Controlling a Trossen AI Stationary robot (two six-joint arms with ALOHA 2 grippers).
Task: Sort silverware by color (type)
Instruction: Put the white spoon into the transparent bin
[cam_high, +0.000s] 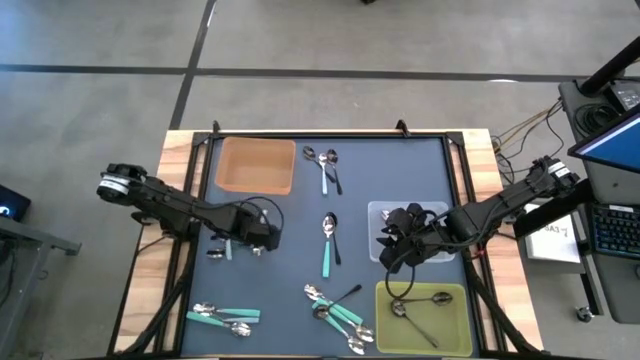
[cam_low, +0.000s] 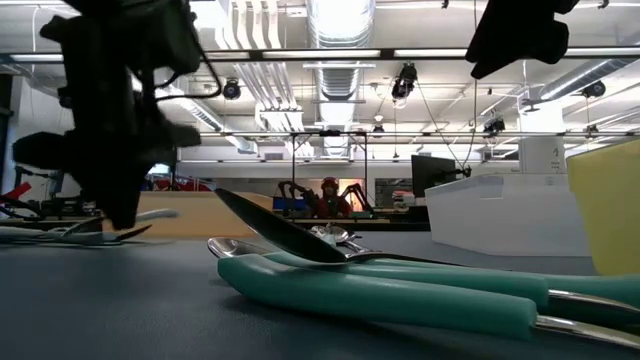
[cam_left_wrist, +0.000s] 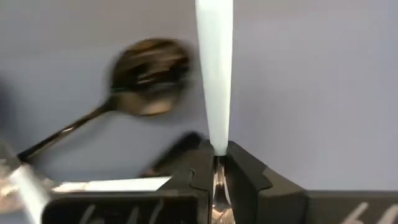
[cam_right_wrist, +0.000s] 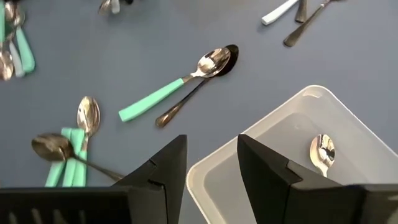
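The left gripper (cam_left_wrist: 217, 177) is clamping a light-blue spoon (cam_left_wrist: 214, 68) near the mat's (cam_high: 270, 290) left edge (thin, stiff, slippery, so gripping the neck suits), while the right gripper (cam_right_wrist: 211, 163) is hovering parted over the clear bin (cam_right_wrist: 273, 143).

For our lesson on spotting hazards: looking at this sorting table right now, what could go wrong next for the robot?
1. The left pincer is shut on a light blue spoon by its thin metal neck; such a narrow hold may let it swing or slip.
2. A dark spoon lies close beside it and could get knocked.
3. The right pincer hangs open over the clear bin's rim; lowering there might hit the wall.
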